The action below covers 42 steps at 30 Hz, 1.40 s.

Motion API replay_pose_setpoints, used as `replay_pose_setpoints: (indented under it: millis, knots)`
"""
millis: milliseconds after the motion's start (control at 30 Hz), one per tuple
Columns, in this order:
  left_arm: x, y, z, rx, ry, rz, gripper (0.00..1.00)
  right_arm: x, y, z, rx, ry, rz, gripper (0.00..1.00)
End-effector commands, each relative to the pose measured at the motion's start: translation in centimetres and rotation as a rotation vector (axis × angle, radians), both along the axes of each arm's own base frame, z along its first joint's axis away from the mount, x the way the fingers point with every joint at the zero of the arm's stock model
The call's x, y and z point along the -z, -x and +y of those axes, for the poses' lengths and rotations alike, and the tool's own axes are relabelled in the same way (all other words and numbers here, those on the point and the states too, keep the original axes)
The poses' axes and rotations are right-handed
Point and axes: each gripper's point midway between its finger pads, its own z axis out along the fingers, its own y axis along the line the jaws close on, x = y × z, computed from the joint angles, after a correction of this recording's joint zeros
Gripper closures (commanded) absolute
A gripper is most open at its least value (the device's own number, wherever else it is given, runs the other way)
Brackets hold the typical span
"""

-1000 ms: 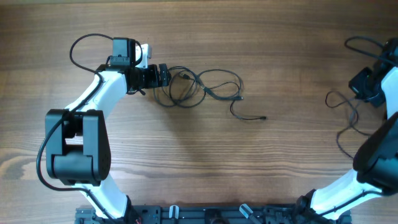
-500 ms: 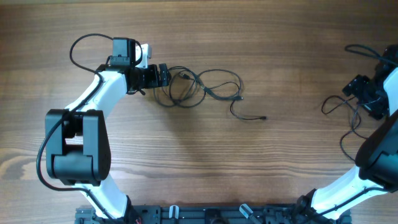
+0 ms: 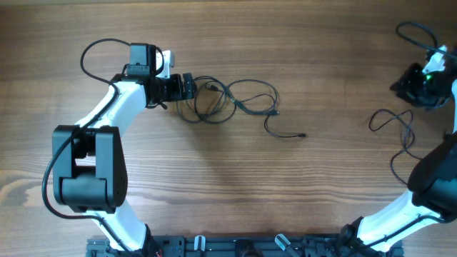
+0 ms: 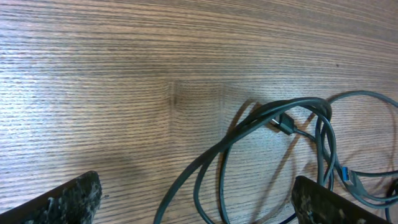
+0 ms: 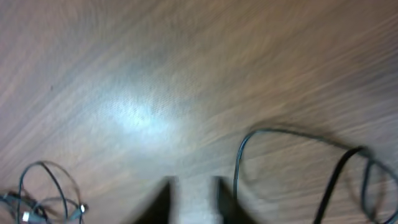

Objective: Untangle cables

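1. Wood-grain table [image 3: 314,193] everywhere. The black base rail [image 3: 235,246] runs along the nearest edge and is partly cut off by the frame.
2. The left arm [image 3: 86,168] comes up off that rail and covers a fair bit of the left side. The right arm [image 3: 435,178] is half out of shot at the right edge.
3. One loose cable [image 5: 239,167] lies on its own over on the right, well apart from the rest. Its lower end runs in beside the right arm and I lose it there.
4. Further back, left of centre, sits the tangle of cables [image 3: 230,96]. A stray end with a small plug [image 3: 303,135] trails toward the middle.
5. The left gripper [image 3: 189,87] is just beside the tangle's left edge, jaws spread wide. On its wrist cam the loops lie on the wood between the fingertips [image 4: 68,199], not pinched. One plug shows a blue insert [image 4: 346,175].
6. The right gripper [image 3: 408,86] is far right, beyond the loose cable, with a green light [image 3: 428,71] on it. Its wrist view is badly smeared, so I honestly can't tell how its jaws stand.
7. The thick arm wiring [image 3: 100,48] loops at the back.
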Motion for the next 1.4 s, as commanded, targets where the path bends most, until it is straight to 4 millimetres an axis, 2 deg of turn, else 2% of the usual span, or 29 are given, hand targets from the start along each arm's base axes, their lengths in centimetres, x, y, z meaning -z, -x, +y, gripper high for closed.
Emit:
replay_pose_setpoints:
  millis: [0, 100, 167, 267, 533, 700, 800, 867, 1033, 1167, 1267, 1367]
  knots:
    - [0.6, 0.2, -0.3, 0.006, 0.002, 0.011, 0.00, 3.0, 2.6, -0.3, 0.019, 0.038, 0.123, 0.96]
    - [0.6, 0.2, -0.3, 0.006, 0.002, 0.012, 0.00, 4.5, 5.4, -3.3, 0.141, 0.199, 0.273, 0.96]
    - [0.6, 0.2, -0.3, 0.006, 0.002, 0.011, 0.00, 5.3, 6.3, -4.3, 0.197, 0.257, 0.309, 0.96]
    - [0.6, 0.2, -0.3, 0.006, 0.002, 0.011, 0.00, 6.8, 6.1, -4.5, 0.209, 0.273, 0.283, 0.96]
    - [0.6, 0.2, -0.3, 0.006, 0.002, 0.012, 0.00, 11.1, 7.2, -4.0, 0.235, 0.286, 0.252, 0.96]
    - [0.6, 0.2, -0.3, 0.006, 0.002, 0.011, 0.00, 12.1, 7.5, -3.8, 0.237, 0.289, 0.239, 0.95]
    - [0.6, 0.2, -0.3, 0.006, 0.002, 0.012, 0.00, 11.5, 5.9, -2.5, 0.216, 0.199, 0.182, 0.95]
    - [0.6, 0.2, -0.3, 0.006, 0.002, 0.011, 0.00, 10.2, 4.2, -1.4, 0.195, 0.113, 0.127, 0.91]
    - [0.6, 0.2, -0.3, 0.006, 0.002, 0.011, 0.00, 4.7, 0.4, -0.2, 0.154, -0.011, 0.030, 0.83]
    - [0.6, 0.1, -0.3, 0.006, 0.002, 0.010, 0.00, 1.4, -1.0, 1.3, 0.092, -0.066, -0.002, 0.76]
    - [0.5, 0.1, -0.3, 0.006, 0.003, 0.007, 0.00, 0.4, -1.7, 4.0, -0.033, -0.139, -0.052, 0.71]
    - [0.5, 0.1, -0.3, 0.006, 0.003, 0.007, 0.00, 0.6, -1.6, 6.1, -0.093, -0.171, -0.047, 0.66]
